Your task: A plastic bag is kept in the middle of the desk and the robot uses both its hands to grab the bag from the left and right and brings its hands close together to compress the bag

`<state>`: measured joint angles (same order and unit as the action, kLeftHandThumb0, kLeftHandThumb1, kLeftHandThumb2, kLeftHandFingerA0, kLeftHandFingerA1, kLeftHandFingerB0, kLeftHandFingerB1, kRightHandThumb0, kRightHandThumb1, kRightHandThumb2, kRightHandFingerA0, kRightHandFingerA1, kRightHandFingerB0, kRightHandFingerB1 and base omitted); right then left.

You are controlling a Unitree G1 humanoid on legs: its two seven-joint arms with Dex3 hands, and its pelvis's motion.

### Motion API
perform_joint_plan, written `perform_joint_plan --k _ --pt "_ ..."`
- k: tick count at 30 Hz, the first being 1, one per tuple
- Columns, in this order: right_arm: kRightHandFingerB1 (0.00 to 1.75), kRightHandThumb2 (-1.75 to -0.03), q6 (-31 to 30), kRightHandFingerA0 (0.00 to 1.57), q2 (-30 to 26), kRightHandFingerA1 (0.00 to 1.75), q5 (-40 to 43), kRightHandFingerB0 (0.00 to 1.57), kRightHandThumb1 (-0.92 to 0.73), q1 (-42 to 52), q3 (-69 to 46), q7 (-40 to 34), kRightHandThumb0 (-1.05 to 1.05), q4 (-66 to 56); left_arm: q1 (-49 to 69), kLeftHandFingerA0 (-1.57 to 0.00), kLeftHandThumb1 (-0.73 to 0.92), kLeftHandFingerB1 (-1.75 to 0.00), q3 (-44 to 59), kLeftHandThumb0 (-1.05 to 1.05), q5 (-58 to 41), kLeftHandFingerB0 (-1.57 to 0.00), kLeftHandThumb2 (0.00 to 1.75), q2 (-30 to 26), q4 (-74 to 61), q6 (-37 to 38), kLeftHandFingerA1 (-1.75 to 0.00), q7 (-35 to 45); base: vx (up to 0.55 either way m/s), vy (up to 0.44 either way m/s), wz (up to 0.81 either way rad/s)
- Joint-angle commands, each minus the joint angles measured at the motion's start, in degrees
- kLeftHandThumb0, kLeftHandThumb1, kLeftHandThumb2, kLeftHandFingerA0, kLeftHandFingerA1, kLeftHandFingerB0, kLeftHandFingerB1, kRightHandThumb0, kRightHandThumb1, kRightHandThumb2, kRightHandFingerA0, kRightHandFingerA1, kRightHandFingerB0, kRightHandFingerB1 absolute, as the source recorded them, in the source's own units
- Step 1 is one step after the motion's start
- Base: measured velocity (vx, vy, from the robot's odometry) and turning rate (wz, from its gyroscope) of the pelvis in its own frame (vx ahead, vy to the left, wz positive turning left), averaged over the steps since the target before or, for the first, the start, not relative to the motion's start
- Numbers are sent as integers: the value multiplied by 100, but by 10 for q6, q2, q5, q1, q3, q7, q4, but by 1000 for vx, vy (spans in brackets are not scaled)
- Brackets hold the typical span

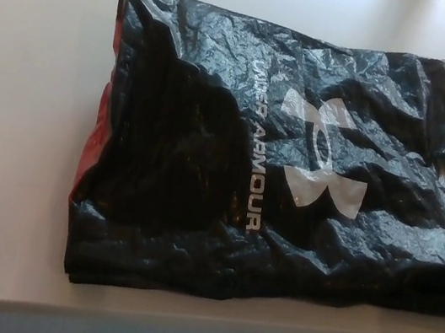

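Bag [207, 155], black plastic, crumpled flat on desk [28, 100]; neither hand in shot, state unknown.

**Soft daylight, mild blur**

Bright, even light washes the pale desk [28, 100], strongest at the far right. The crinkled black bag [204, 172] glints with small highlights, darkest at its left. Everything looks slightly soft, and shadows stay faint.
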<state>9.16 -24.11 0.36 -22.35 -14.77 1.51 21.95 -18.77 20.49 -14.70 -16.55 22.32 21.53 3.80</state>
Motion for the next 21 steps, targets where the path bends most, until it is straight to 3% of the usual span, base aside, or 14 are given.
perform_joint_plan --k 1,2,3,4,8,9,10,13,15,16,17,19,20,21 --pt "35 -104 -73 17 44 51 -64 0 -66 -75 61 -59 -83 282 -43 -15 92 -30 -58 -73 82 -13 79 63 216 -70 -39 -90 0 0 0" --pt "33 -104 -67 7 51 47 -61 1 -65 -79 63 -61 -81 302 -48 -3 56 -48 -61 -34 85 0 114 64 233 -67 -50 -94 0 0 0" --pt "30 -105 -60 5 59 46 -55 1 -66 -79 63 -59 -81 322 -52 -2 55 -48 -67 -34 92 0 114 66 252 -64 -50 -107 0 0 0" --pt "24 -67 -59 12 64 35 -52 8 -85 -83 65 -58 -84 332 -61 -2 55 -48 -62 -34 81 0 114 71 268 -66 -50 -104 0 0 0" --pt "23 -68 -62 12 95 30 -47 8 -87 -102 74 -68 -81 373 -80 -2 57 -48 -55 -34 59 0 116 82 308 -65 -50 -109 0 0 0" --pt "23 -109 -47 0 109 23 -36 6 -77 -105 72 -54 -82 384 -86 -2 58 -48 -56 -33 60 0 116 91 321 -57 -50 -119 0 0 0" --pt "22 -112 -38 0 123 22 -34 4 -78 -108 77 -47 -83 392 -91 -19 92 -30 -60 -74 63 -15 79 102 333 -54 -40 -129 0 0 0" --pt "22 -115 -22 8 139 23 -51 8 -81 -114 95 -63 -88 408 -101 -19 92 -28 -61 -77 58 -16 74 119 350 -54 -37 -133 0 0 0" --pt "30 -114 -13 1 162 31 -60 1 -74 -122 110 -79 -73 417 -106 -12 92 -30 -66 -79 53 -12 80 144 363 -36 -39 -121 -19 -1 -4" --pt "23 -114 -5 7 173 23 -62 7 -82 -127 118 -81 -85 424 -109 -13 81 -40 -72 -75 58 -3 116 154 373 -32 -50 -122 0 0 0" --pt "22 -115 -7 7 180 23 -65 7 -82 -127 125 -84 -87 428 -103 -9 85 -37 -77 -80 61 -5 117 164 373 -30 -47 -121 -43 -8 -9" --pt "29 -115 -7 1 193 33 -68 1 -76 -135 134 -92 -72 434 -105 -15 85 -38 -87 -77 66 -3 116 177 374 -28 -50 -120 0 0 0" --pt "30 -115 -4 2 201 35 -68 1 -76 -138 136 -96 -71 436 -108 -15 92 -29 -92 -72 70 -11 81 183 378 -28 -39 -121 0 0 0" --pt "30 -115 0 2 212 35 -65 2 -76 -143 138 -100 -72 437 -114 -14 86 -39 -97 -76 72 -2 117 189 383 -29 -50 -118 0 0 0"
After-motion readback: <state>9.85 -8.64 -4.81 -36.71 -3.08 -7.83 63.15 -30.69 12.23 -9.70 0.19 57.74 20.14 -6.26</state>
